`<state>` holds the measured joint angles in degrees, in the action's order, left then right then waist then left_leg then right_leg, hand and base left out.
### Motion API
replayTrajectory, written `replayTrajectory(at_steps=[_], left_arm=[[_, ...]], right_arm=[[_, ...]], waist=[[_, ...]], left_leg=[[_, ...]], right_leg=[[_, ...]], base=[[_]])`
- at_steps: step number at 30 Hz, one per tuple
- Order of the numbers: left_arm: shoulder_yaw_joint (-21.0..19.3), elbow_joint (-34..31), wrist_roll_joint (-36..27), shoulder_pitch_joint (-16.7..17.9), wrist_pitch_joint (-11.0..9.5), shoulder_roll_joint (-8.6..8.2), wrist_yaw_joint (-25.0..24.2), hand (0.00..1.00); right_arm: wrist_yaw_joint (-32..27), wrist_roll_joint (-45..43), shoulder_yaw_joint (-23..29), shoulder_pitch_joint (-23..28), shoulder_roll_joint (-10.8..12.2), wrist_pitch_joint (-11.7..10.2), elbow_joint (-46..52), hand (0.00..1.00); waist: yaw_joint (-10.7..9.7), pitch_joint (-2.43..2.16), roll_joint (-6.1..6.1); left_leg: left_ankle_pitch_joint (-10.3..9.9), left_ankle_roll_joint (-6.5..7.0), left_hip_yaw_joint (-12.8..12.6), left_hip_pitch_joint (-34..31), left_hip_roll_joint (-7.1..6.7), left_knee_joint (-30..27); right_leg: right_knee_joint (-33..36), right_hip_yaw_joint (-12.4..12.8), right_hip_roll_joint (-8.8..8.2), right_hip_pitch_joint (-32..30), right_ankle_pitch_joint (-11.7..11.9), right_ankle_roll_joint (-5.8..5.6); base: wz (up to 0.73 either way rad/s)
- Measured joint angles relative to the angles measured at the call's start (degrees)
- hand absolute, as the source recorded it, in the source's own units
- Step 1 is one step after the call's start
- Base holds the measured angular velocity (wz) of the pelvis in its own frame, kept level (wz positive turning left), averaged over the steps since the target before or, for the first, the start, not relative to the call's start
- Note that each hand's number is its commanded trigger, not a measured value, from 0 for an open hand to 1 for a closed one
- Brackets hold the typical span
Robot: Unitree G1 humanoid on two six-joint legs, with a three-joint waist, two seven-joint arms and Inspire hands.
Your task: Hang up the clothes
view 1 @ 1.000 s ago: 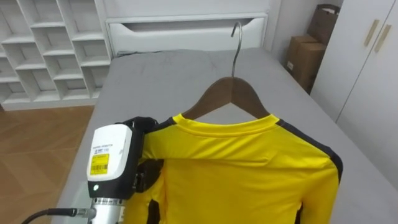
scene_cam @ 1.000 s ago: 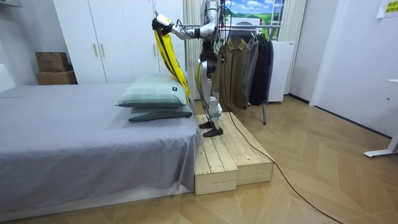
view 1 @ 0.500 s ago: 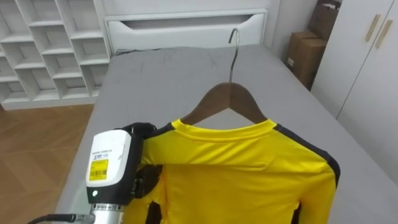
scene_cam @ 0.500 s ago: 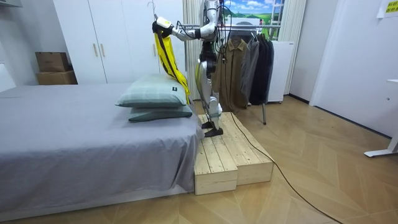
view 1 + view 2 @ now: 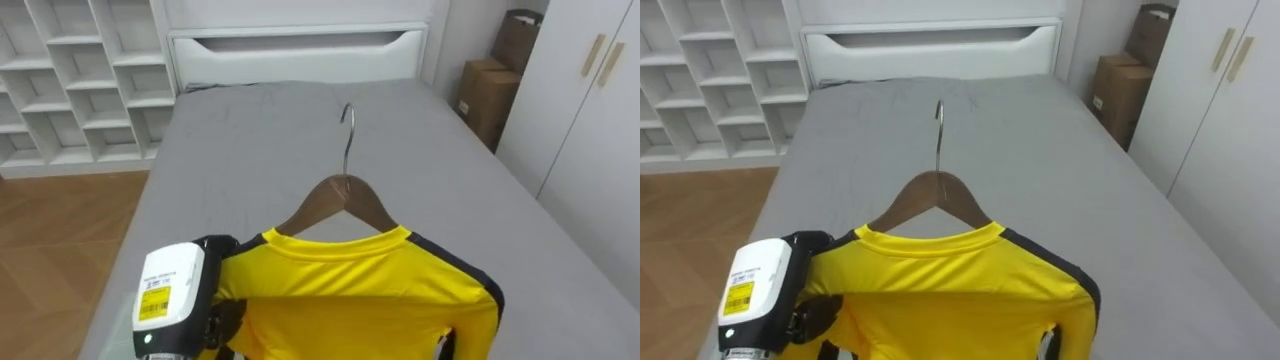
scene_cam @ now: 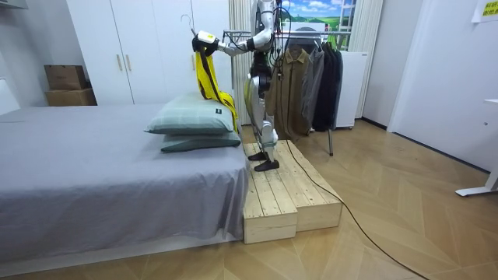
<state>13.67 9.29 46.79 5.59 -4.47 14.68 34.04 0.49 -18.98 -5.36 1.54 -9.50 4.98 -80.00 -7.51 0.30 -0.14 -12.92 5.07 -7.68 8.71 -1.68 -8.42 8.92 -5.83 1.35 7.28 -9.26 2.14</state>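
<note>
We stand on the platform (image 6: 284,194) beside the bed (image 5: 250,140), and the yellow shirt (image 5: 360,295) hangs on its hanger (image 5: 340,195) over the grey cover, hook upright toward the far shelves (image 5: 80,80). Our left hand (image 5: 222,248) is up at the shirt's left shoulder. Its fingers are tucked behind the cloth, but they grip the shirt.

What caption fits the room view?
Robot on a wooden step by the bed holds a yellow shirt on a hanger near pillows.
</note>
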Motion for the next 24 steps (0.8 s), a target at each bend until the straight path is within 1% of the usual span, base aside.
replayTrajectory(at_steps=[3, 5, 9, 11, 12, 14, 15, 17, 19, 22, 24], left_arm=[[0.0, 1.81, -0.01, 0.01, 1.0, 0.01, 0.15, 1.0], [-0.01, 2.18, -0.02, 0.02, 1.74, 0.09, 0.51, 1.0], [0.01, 2.18, -0.04, 0.02, 2.04, 0.31, 1.79, 1.0], [0.16, 2.18, -0.08, 0.22, 2.32, 0.32, 1.93, 1.0], [0.17, 2.18, -0.12, 0.27, 2.4, 0.32, 1.93, 1.0], [0.15, 2.17, -0.57, 0.27, 2.48, 0.38, 1.99, 1.0], [0.16, 2.17, -1.08, 0.27, 2.48, 0.38, 1.99, 1.0], [-0.02, 2.15, -2.37, 0.26, 2.49, 0.41, 2.14, 1.0], [-0.04, 2.1, -2.38, 0.26, 2.48, 0.43, 2.16, 1.0], [0.18, 2.09, -2.84, 0.26, 2.46, 0.46, 2.27, 1.0], [0.39, 2.1, -3.43, 0.26, 2.45, 0.49, 2.44, 1.0]], right_arm=[[-3.08, -0.2, -0.04, 0.02, -0.02, 0.09, 0.18, 0.0], [-6.57, -1.37, 0.6, 0.0, -0.11, 0.05, 1.1, 0.0], [-13.59, -3.13, 3.13, -0.04, -0.2, 0.04, 5.11, 0.0], [-19.22, -4.82, 4.58, -0.18, -0.22, -0.68, 8.09, 0.0], [-20.53, -5.17, 4.72, -0.18, -0.24, -0.74, 8.82, 0.0], [-26.28, -6.0, 5.06, -0.54, -0.56, -2.13, 10.07, 0.0], [-27.58, -6.09, 5.06, -0.55, -0.66, -2.5, 10.27, 0.0], [-32.02, -6.42, 5.07, -0.56, -1.05, -3.02, 11.7, 0.0], [-34.22, -6.52, 5.07, -0.56, -1.5, -3.39, 12.87, 0.0], [-37.69, -7.04, 4.81, -0.44, -2.13, -4.27, 15.28, 0.0], [-39.63, -8.59, 4.74, -0.41, -2.24, -4.62, 16.55, 0.0]], waist=[[0.01, -0.09, -0.02], [-0.04, -0.1, -0.02], [0.02, -0.16, 0.1], [-0.05, -0.11, 0.21], [-0.04, -0.11, 0.21], [-0.05, -0.08, 0.31], [-0.04, -0.08, 0.33], [0.19, -0.1, 0.4], [0.26, -0.1, 0.41], [1.27, -0.06, 0.35], [1.52, 0.06, 0.14]], left_leg=[[0.0, 0.0, -0.06, 0.08, 0.01, -0.26], [0.0, 0.0, -0.1, -0.14, 0.0, -0.3], [0.0, 0.01, -0.36, -1.15, 0.01, -0.36], [0.01, 0.01, -0.46, -1.22, -0.01, -0.78], [0.01, 0.01, -0.46, -1.22, -0.01, -0.93], [0.01, 0.01, -0.49, -1.24, 0.0, -1.03], [0.01, 0.01, -0.49, -1.25, 0.01, -1.04], [0.01, 0.01, -0.5, -1.31, 0.03, -1.04], [0.01, 0.01, -0.51, -1.3, 0.04, -1.04], [0.01, 0.01, -1.05, -1.15, 0.1, -1.07], [0.01, 0.01, -1.05, -1.17, 0.11, -1.06]], right_leg=[[0.01, -0.03, 0.0, -0.19, 0.05, 0.0], [0.25, -0.27, -0.02, -0.46, 0.05, 0.0], [0.79, 0.13, -0.01, -1.47, 0.04, 0.0], [0.75, 0.55, 0.0, -1.56, 0.07, -0.04], [0.75, 0.56, 0.0, -1.53, 0.07, -0.03], [0.71, 0.54, 0.0, -1.52, 0.06, -0.03], [0.7, 0.54, 0.01, -1.52, 0.06, -0.03], [0.69, 0.59, 0.03, -1.58, 0.06, -0.03], [0.67, 0.6, 0.03, -1.57, 0.06, -0.03], [0.68, 0.95, 0.1, -1.57, 0.06, -0.03], [0.73, 0.87, 0.08, -1.61, 0.06, -0.03]], base=[[0.0], [0.0], [-0.04], [-0.06], [0.0], [0.0], [0.0], [0.0], [0.0], [-0.09], [0.0]])
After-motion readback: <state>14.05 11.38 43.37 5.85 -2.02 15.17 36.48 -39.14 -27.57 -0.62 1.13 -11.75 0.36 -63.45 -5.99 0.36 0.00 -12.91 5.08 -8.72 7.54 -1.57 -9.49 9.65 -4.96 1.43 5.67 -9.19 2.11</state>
